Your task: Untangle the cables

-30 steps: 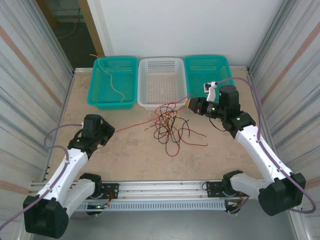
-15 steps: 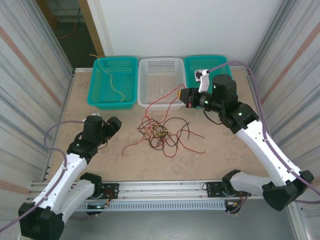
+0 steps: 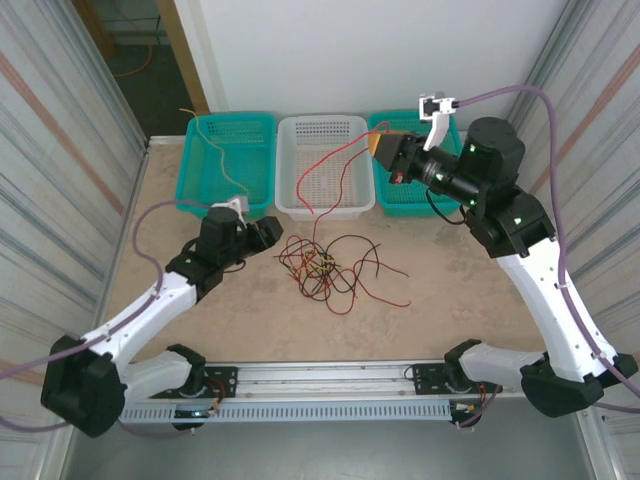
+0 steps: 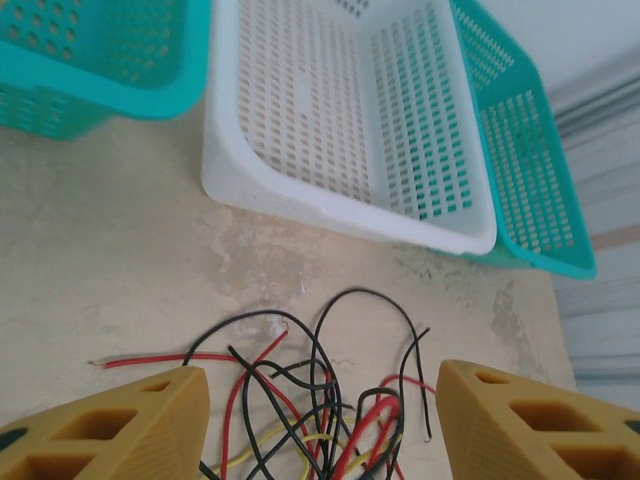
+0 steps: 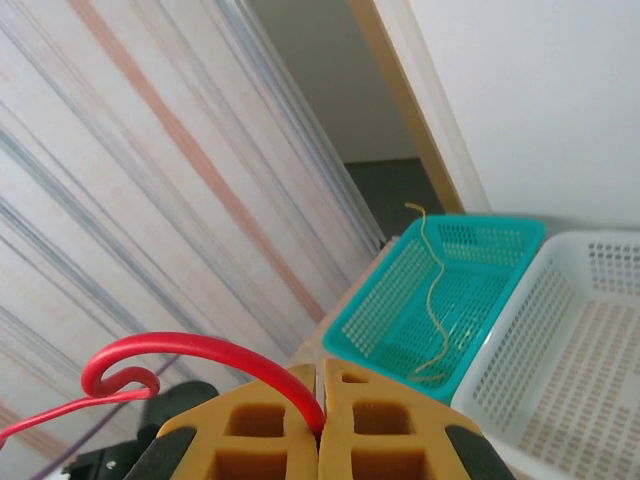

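Nearest, low over the beige counter point(image 3: 250, 310), the left claw point(image 3: 266, 232) sits just left of the heap of cables point(image 3: 328, 268); its jaws stand well apart w/ nothing gripped; via the left wrist cam the left claw point(image 4: 320, 400) frames the heap's near edge, w/ black, red & yellow strands crossing on the counter point(image 4: 120, 270) between the orange fingers point(image 4: 110, 425); can't tell if the tips touch any strand. The heap lies loose mid-counter, just in front of the white basket point(image 3: 350, 208); a few black & red loops trail off to the right. Further back & higher, the right claw point(image 3: 382, 148) is pinched tight on a red cable point(image 3: 316, 170), above the seam betw. the white basket and the right teal basket point(image 3: 400, 205); that cable hangs from it across the white basket and drops to the heap. Right wrist cam: the right claw point(image 5: 320, 385) has its fingers meeting w/ no gap, the red cable point(image 5: 190, 350) curling out leftward from betw. them. Farthest, three baskets in a row along the back edge; the left teal basket point(image 3: 228, 208) holds a yellow cable point(image 3: 228, 165), one end poking over its far-left rim.
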`<state>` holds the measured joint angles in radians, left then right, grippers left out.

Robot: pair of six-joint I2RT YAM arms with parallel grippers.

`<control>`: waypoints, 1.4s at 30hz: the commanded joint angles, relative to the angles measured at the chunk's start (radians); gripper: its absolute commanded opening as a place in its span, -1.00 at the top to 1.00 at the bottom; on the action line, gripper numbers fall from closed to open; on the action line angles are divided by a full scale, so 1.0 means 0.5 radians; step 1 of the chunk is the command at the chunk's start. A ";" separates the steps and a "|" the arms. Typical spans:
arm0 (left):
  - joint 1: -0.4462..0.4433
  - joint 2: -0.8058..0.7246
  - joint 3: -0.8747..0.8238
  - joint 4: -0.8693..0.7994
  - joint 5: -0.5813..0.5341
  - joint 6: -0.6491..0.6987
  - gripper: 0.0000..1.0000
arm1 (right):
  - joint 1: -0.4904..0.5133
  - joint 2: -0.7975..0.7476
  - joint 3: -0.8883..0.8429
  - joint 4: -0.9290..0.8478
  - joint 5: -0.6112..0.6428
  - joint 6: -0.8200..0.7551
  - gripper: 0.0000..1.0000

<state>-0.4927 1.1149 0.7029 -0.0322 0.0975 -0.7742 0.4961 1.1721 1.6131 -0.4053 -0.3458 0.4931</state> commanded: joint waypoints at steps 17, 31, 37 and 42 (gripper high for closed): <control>-0.165 0.514 -0.060 0.217 0.195 -0.043 0.26 | -0.467 0.099 0.480 0.151 0.096 0.080 0.99; -0.165 0.231 0.116 -0.168 0.052 0.122 -0.30 | -1.148 0.687 0.779 0.260 0.205 0.550 1.00; -0.156 0.050 0.171 -0.276 -0.018 0.152 -0.41 | -1.295 0.828 0.602 0.648 0.432 0.869 1.00; -0.138 0.006 0.164 -0.273 -0.013 0.149 -0.43 | -1.341 0.978 0.597 0.776 0.634 1.080 1.00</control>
<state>-0.5694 1.1313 0.7670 -0.1360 0.1104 -0.7246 -0.1638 1.6505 1.9060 -0.1432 -0.1146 0.9192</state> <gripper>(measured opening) 0.713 0.063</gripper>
